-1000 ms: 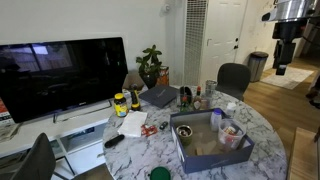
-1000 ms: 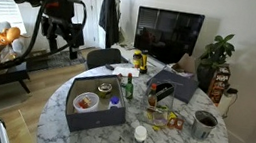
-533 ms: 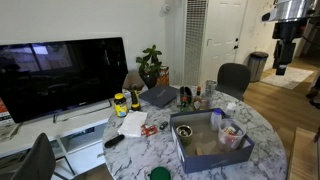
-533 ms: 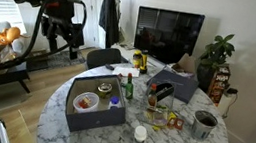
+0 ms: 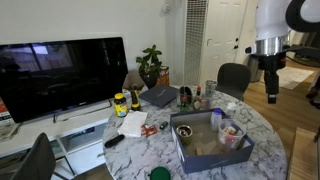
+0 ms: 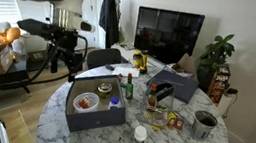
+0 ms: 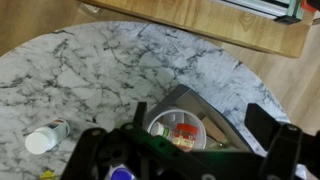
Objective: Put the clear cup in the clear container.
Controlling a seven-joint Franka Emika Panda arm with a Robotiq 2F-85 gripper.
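Approach phase, nothing gripped yet. Gripper (image 5: 272, 92) hung high at right, jaws spread wide, empty. Cup (image 5: 209, 90), prob. the clear one, stood far right, inside bin (image 5: 200, 157). Next: drop over cup, close gently.
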